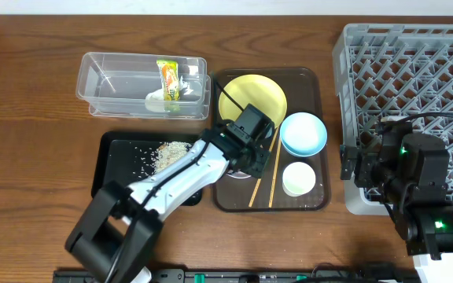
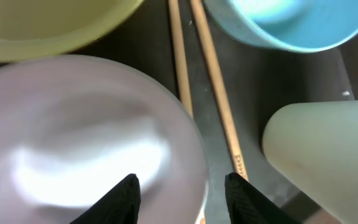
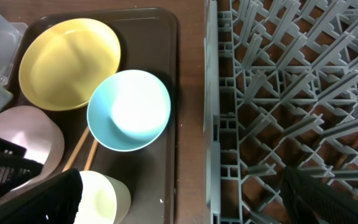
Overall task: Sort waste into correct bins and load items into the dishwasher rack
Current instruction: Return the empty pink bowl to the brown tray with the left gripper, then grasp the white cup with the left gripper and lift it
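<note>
My left gripper is open over the dark brown serving tray. Its jaws straddle the right rim of the white bowl, one finger inside and one outside. In the overhead view the gripper mostly hides the bowl. On the tray are the yellow plate, light blue bowl, small white cup and wooden chopsticks. My right gripper is open wide and empty at the left edge of the grey dishwasher rack.
The clear tub at the back left holds the green-and-yellow wrapper and the white paper scrap. The shallow black tray in front of it holds rice-like scraps. Bare wooden table lies to the left.
</note>
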